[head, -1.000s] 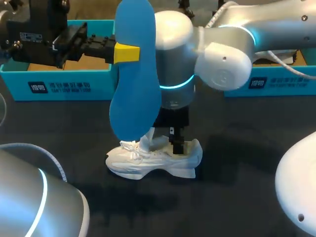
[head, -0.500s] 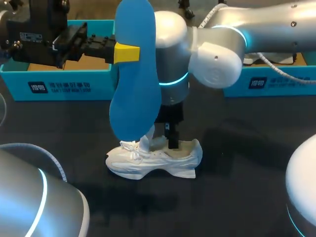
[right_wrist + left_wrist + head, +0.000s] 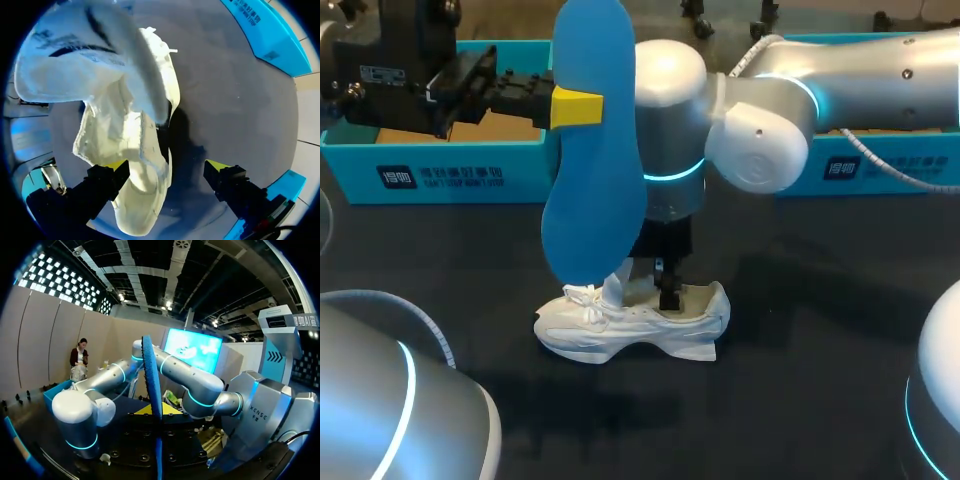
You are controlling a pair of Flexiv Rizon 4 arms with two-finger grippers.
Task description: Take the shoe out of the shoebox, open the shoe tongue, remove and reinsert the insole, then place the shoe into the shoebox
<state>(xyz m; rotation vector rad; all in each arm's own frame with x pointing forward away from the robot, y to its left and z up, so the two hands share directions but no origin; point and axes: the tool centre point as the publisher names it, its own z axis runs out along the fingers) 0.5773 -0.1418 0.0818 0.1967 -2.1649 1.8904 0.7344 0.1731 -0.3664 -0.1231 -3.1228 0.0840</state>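
I am gripping the blue insole (image 3: pixel 592 150) upright in the left tool (image 3: pixel 578 107), lower end pointing down toward the white sneaker (image 3: pixel 630 325) on the surface (image 3: pixel 800 380); the right tool (image 3: pixel 667 285) is standing wide at its collar.

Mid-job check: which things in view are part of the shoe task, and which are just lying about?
Job: blue insole in left gripper; white shoe under open right gripper; teal shoebox behind.
Lying about: second teal box at right, maybe its lid, cannot tell.
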